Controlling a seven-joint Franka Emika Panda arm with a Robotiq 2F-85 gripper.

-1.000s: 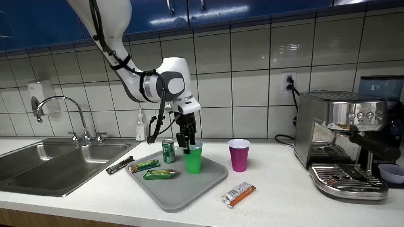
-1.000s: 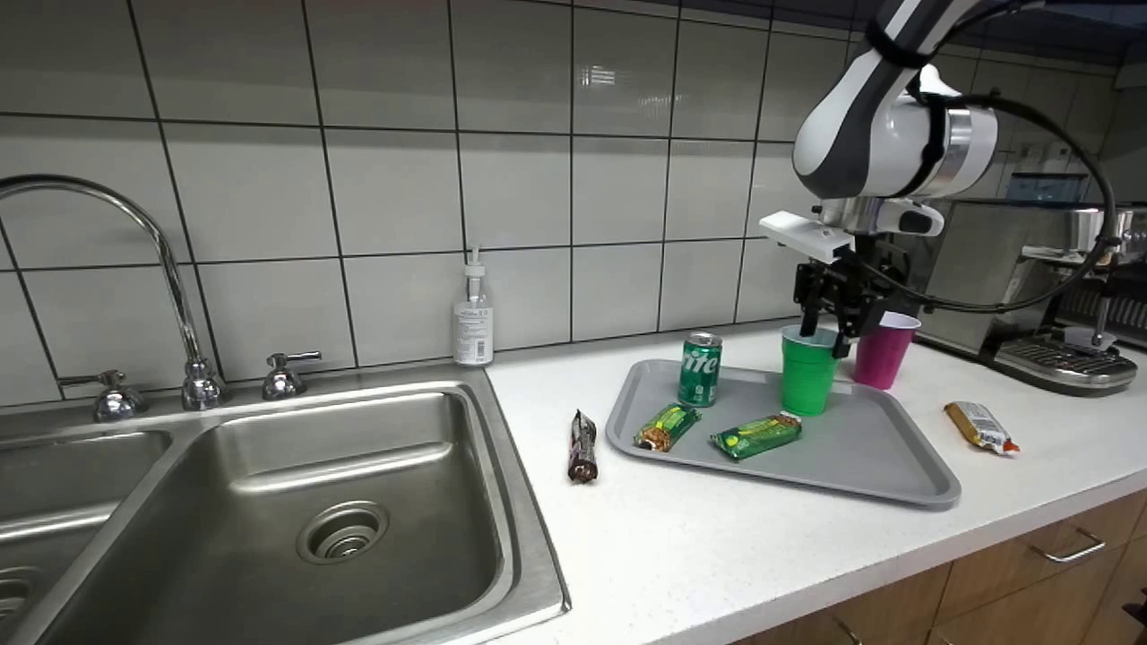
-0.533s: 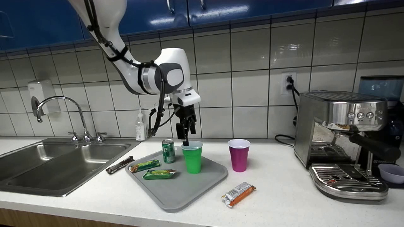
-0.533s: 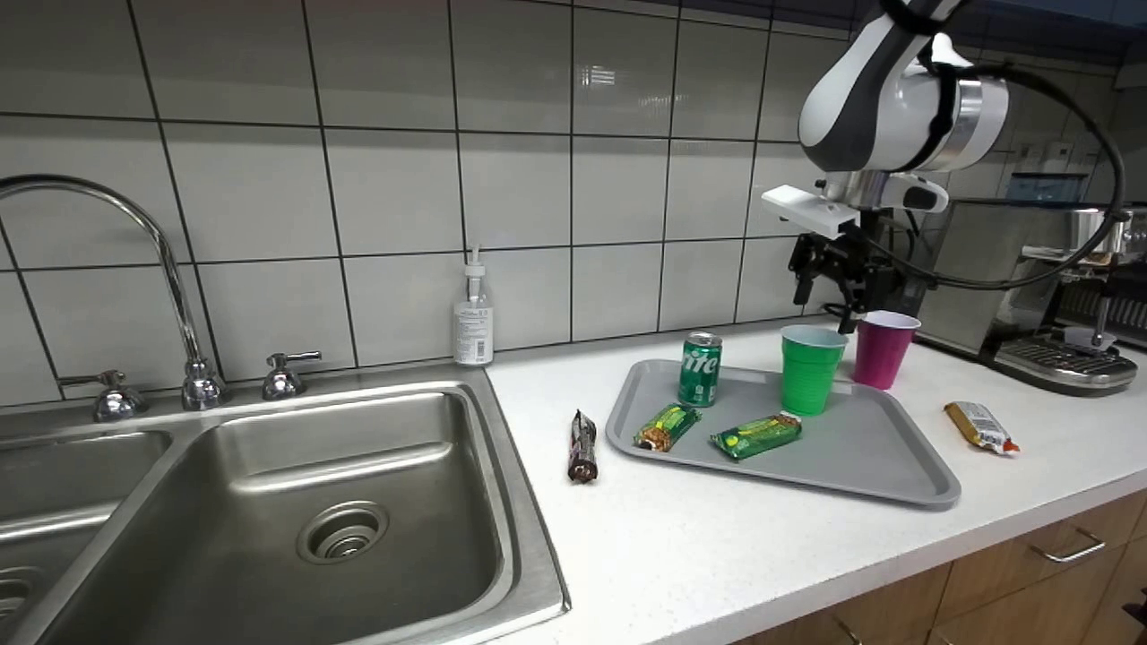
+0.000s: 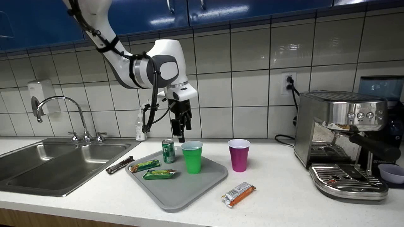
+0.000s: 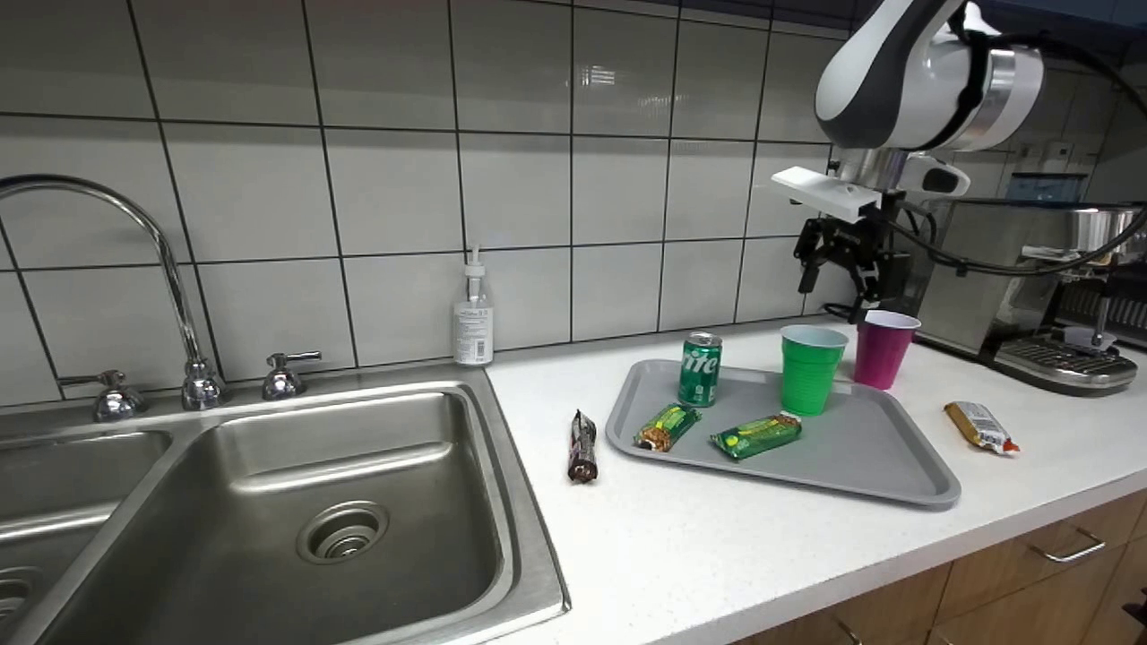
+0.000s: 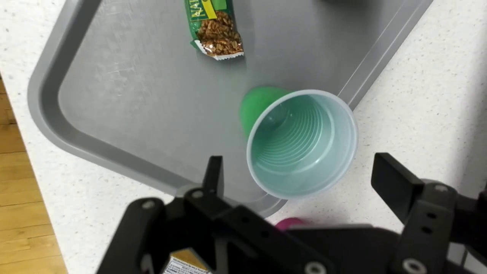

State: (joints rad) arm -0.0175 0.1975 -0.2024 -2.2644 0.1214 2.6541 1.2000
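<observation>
Wrist view: ribbed, round-rimmed green cup point(image 7: 298, 144)

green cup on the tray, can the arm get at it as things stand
Probably yes: the tool hangs higher than the green cup, jaws open and empty, and nothing shows between the two. It might need a slight sideways shift first.

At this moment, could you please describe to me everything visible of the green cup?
The green cup looks plastic, wider at the top, with a pale rim and a ridged inside that seems empty. It stands upright on the gray tray, near one edge; the open fingers do not touch it.
</observation>
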